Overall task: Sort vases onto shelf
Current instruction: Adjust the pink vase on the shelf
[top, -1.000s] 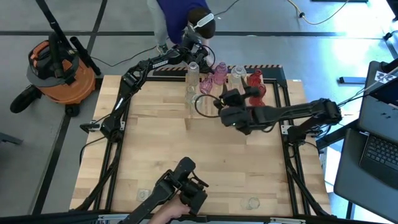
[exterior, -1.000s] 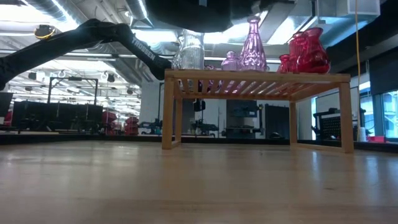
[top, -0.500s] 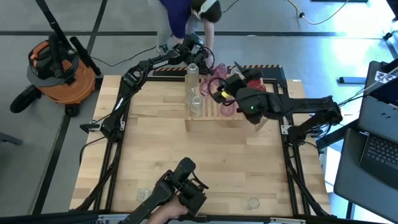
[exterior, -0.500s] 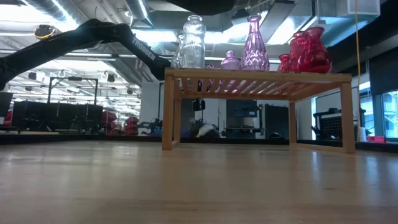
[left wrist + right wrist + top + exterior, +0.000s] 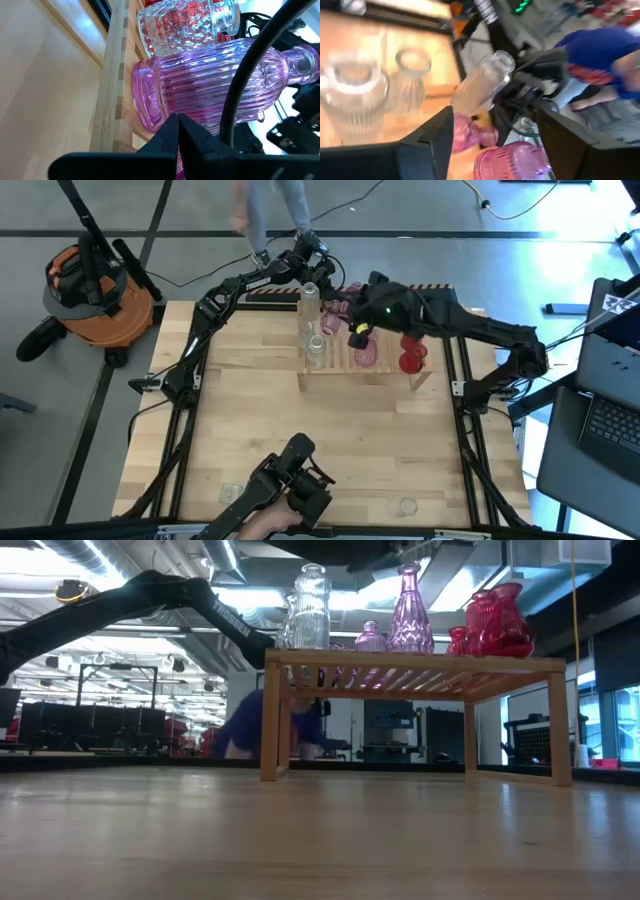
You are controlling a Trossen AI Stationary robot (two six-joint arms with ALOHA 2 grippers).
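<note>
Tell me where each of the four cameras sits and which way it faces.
High: overhead, looking down at a slant; both arms, shelf.
Low: table height, level across; shelf, one dark arm.
Left wrist: on the left arm, past the shut left gripper at a pink vase.
Right wrist: on the right arm, past the right gripper at clear vases.
All four show the vases.

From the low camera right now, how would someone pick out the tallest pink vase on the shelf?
Find the light slatted wooden shelf standing on the plank table. On its top, right of the clear ribbed glass bottle, stands the pink faceted glass vase: long thin neck over a wide belly, with red glass vases on its right.
</note>
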